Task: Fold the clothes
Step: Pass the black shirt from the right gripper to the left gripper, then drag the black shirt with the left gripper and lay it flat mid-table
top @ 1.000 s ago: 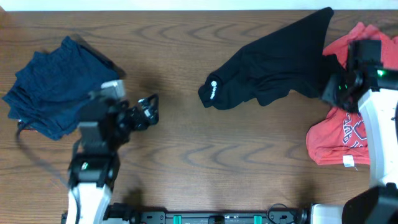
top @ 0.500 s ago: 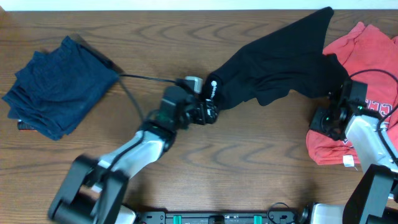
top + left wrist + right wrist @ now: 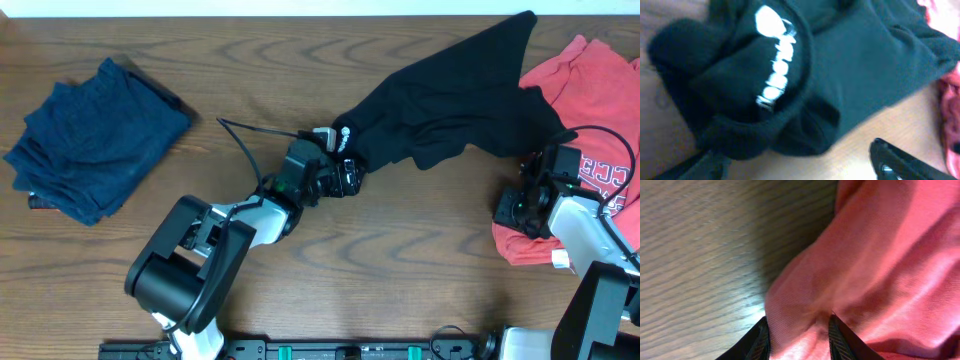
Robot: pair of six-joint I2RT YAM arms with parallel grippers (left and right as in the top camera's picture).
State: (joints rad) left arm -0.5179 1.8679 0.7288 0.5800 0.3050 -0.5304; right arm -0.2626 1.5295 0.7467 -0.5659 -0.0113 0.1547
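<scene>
The black collared shirt (image 3: 450,100) lies crumpled across the table's back right, its white logo (image 3: 343,133) at its left end. My left gripper (image 3: 347,178) is open right at that logo end. In the left wrist view its fingers (image 3: 796,155) spread wide just short of the shirt's (image 3: 865,60) edge, below the logo (image 3: 775,60). The coral-red T-shirt (image 3: 590,90) lies at the right edge. My right gripper (image 3: 512,208) sits on its left edge. In the right wrist view the fingers (image 3: 799,330) are shut on a bunched fold of the T-shirt (image 3: 880,255).
A pile of navy-blue garments (image 3: 95,135) lies at the far left. The wooden table (image 3: 420,250) shows bare between the two arms. The left arm's cable (image 3: 250,133) loops over the table beside the black shirt.
My left arm swung right from beside the navy pile to the black shirt's logo end. My right gripper moved down from the black shirt's right end onto the coral T-shirt's left edge.
</scene>
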